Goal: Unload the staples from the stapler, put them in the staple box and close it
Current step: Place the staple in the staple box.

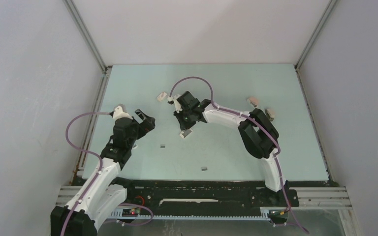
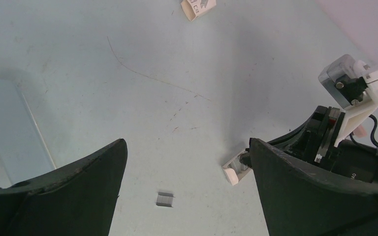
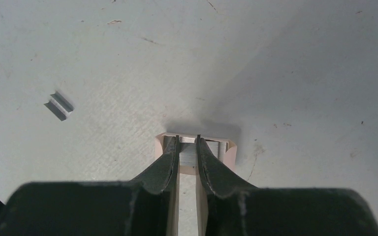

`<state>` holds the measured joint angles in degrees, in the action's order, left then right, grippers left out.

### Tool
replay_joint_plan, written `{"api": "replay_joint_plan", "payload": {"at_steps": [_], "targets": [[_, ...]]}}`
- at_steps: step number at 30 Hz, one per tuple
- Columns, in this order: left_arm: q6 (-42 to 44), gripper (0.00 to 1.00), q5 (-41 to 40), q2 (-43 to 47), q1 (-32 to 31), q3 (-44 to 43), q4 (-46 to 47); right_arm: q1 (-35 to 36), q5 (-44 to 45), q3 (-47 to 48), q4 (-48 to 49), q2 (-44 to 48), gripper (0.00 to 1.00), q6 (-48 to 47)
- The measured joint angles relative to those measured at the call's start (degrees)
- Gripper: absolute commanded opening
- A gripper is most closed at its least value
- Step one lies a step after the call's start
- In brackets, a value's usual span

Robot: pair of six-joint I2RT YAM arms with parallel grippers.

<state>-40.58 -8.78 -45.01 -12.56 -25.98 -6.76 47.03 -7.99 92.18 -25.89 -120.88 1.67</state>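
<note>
Rt gripper [image 3: 187,140]: black fingers nearly together, reaching into open carton near its middle. Carton is small, pale pink-white, w/ grey staples showing between the fingertips. It's low down by table [image 1: 236,147]; contact w/ surface can't be told. Staples [image 1: 163,146]: 2 short dark grey strips, both loose on table outside carton. The 1st is near carton, to its left and toward arm bases; also seen in left wrist view [image 2: 165,199], flat, untouched. Strip 2 [image 1: 204,168] is further from carton, toward near edge and slightly right. One strip shows in rt wrist view [image 3: 59,105], left of carton and apart from it; can't tell which of the 2 it is. Lt gripper [image 2: 188,142]: fingers spread wide, nothing between them, well left of carton, 1st strip lying between the two. Small pale box [image 1: 162,96]: beyond carton toward far wall, a bit left, flat on table. Two small pinkish items [image 1: 252,102] [image 1: 270,114]: well right of carton, by rt arm's elbow; type unclear.
</note>
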Motion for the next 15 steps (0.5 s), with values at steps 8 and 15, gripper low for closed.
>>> {"api": "replay_joint_plan", "payload": {"at_steps": [8,15], "targets": [[0.0,1.0,0.0,0.0,0.0,0.0,0.0,0.1,0.7,0.0,0.0,-0.5,0.08,0.0],[0.0,1.0,0.0,-0.4,0.1,0.0,0.1,0.3,1.5,0.0,0.0,-0.5,0.08,0.0]]}}
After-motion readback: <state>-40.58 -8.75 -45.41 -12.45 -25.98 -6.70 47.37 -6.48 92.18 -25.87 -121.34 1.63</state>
